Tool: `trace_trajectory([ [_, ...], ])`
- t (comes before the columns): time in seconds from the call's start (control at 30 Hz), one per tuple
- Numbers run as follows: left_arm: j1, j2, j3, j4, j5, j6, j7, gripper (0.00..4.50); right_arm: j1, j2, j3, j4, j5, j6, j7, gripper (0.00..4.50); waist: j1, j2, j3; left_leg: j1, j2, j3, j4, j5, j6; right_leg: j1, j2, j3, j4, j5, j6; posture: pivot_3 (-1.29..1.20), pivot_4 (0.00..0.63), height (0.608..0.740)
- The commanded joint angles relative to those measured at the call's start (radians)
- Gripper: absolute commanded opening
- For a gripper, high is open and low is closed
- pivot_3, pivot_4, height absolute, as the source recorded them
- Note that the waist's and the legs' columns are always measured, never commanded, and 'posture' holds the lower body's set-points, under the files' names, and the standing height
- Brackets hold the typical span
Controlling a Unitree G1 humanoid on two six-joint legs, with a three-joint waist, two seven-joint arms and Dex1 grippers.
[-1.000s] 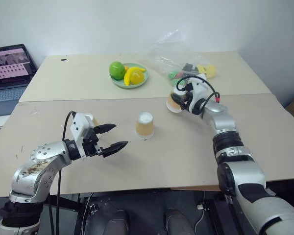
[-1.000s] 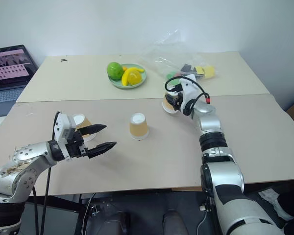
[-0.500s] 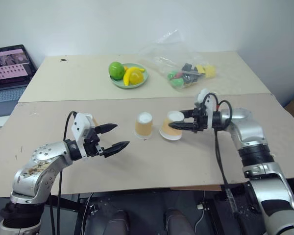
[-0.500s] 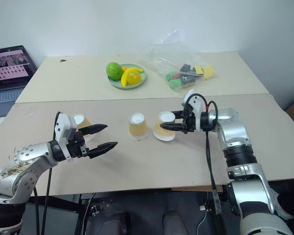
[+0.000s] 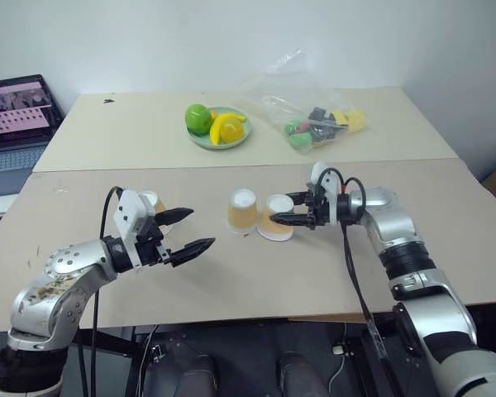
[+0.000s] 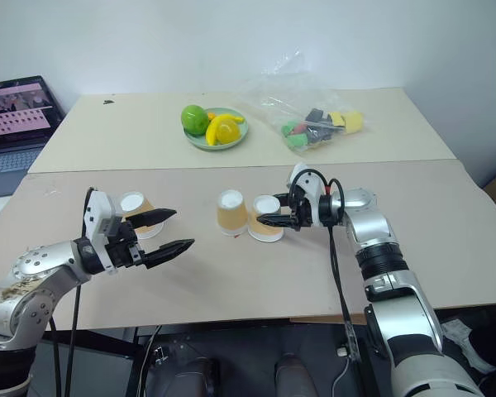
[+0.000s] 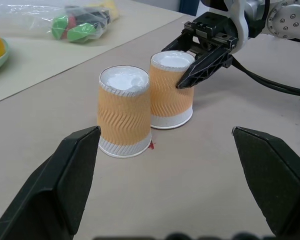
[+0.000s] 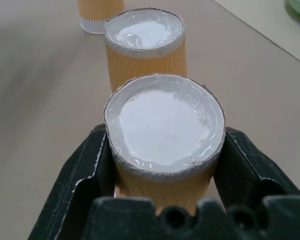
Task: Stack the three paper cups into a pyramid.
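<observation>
Three tan-orange paper cups stand upside down on the near table. The middle cup stands free. Right beside it is a second cup, its rim at the table surface, with my right gripper shut on its sides. The right wrist view shows a black finger on either side of that cup. The third cup stands further left, just behind my left gripper. That gripper hovers open and empty, pointing at the pair of cups.
On the far table are a green plate with fruit and a clear plastic bag of toys. A laptop sits at the far left. A seam divides the two tables. The front table edge is close.
My right gripper has carried its cup from the back right, near the bag, down and left to beside the middle cup, turning its wrist leftwards. The left arm has stayed still.
</observation>
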Motion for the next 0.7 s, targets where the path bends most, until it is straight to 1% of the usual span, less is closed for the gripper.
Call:
trace_trajectory([
  [0.03, -0.002, 0.011, 0.02, -0.037, -0.015, 0.001, 0.003, 4.5, -0.03, 0.016, 0.004, -0.002, -0.02, -0.041, -0.019, 2.48, -0.001, 0.0, 0.0, 0.0, 0.0, 0.0, 0.0, 0.0, 0.0, 0.0, 0.0, 0.0, 0.0, 0.0, 0.0, 0.0, 0.15, 0.74],
  [0.3, -0.006, 0.005, 0.01, -0.031, -0.014, -0.003, 0.004, 4.5, -0.037, 0.04, 0.008, -0.002, -0.039, -0.028, -0.035, 2.48, -0.002, 0.0, 0.0, 0.0, 0.0, 0.0, 0.0, 0.0, 0.0, 0.0, 0.0, 0.0, 0.0, 0.0, 0.0, 0.0, 0.15, 0.74],
  [0.33, -0.007, 0.004, 0.011, -0.03, -0.015, -0.003, 0.004, 4.5, -0.036, 0.04, 0.01, -0.002, -0.041, -0.026, -0.034, 3.43, -0.002, 0.0, 0.0, 0.0, 0.0, 0.0, 0.0, 0.0, 0.0, 0.0, 0.0, 0.0, 0.0, 0.0, 0.0, 0.0, 0.15, 0.74],
  [0.37, -0.007, 0.003, 0.01, -0.029, -0.014, -0.004, 0.004, 4.5, -0.033, 0.039, 0.013, -0.006, -0.047, -0.037, -0.039, 3.59, -0.002, 0.0, 0.0, 0.0, 0.0, 0.0, 0.0, 0.0, 0.0, 0.0, 0.0, 0.0, 0.0, 0.0, 0.0, 0.0, 0.15, 0.74],
  [0.43, -0.007, 0.001, 0.008, -0.026, -0.013, -0.006, 0.003, 4.5, -0.028, 0.038, 0.014, -0.015, -0.057, -0.056, -0.05, 4.29, -0.002, 0.0, 0.0, 0.0, 0.0, 0.0, 0.0, 0.0, 0.0, 0.0, 0.0, 0.0, 0.001, 0.0, 0.0, 0.0, 0.15, 0.74],
  [0.47, -0.007, 0.0, 0.007, -0.025, -0.012, -0.007, 0.003, 4.5, -0.027, 0.037, 0.014, -0.018, -0.061, -0.064, -0.053, 4.48, -0.001, 0.0, 0.0, 0.0, 0.0, 0.0, 0.0, 0.0, 0.0, 0.0, 0.0, 0.0, 0.001, 0.0, 0.0, 0.0, 0.15, 0.74],
  [0.7, -0.013, -0.008, -0.003, -0.015, -0.005, -0.014, 0.002, 4.5, -0.019, 0.01, -0.017, -0.09, -0.041, -0.029, -0.068, 4.48, -0.001, 0.0, 0.0, 0.0, 0.0, 0.0, 0.0, 0.0, 0.0, 0.0, 0.0, 0.0, 0.0, 0.0, 0.0, 0.0, 0.15, 0.74],
])
